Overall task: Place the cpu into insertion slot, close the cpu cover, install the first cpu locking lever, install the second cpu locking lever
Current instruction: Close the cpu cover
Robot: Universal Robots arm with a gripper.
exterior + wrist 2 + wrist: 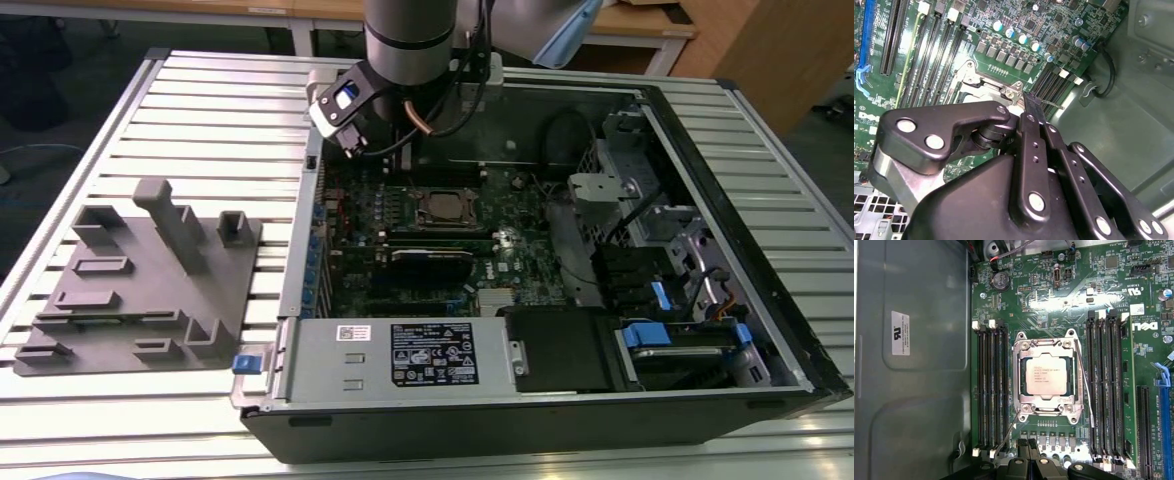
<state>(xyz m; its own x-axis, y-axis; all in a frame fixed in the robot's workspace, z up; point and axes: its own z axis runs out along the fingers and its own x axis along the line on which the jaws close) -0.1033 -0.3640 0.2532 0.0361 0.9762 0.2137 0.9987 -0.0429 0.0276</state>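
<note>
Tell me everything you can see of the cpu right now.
The cpu is a flat square chip with a dull silver-grey metal top bearing faint print. It lies level on the green circuit board, between banks of long black slots. The silver cpu cover frames it, lying over its edges. The end effector is apart from it.

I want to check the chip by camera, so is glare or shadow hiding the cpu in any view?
First wrist view: the cpu is evenly lit, and a bright glare patch lies on the green board; second wrist view: the dark claw hides part of the cpu cover; exterior view: the case is dim inside.
</note>
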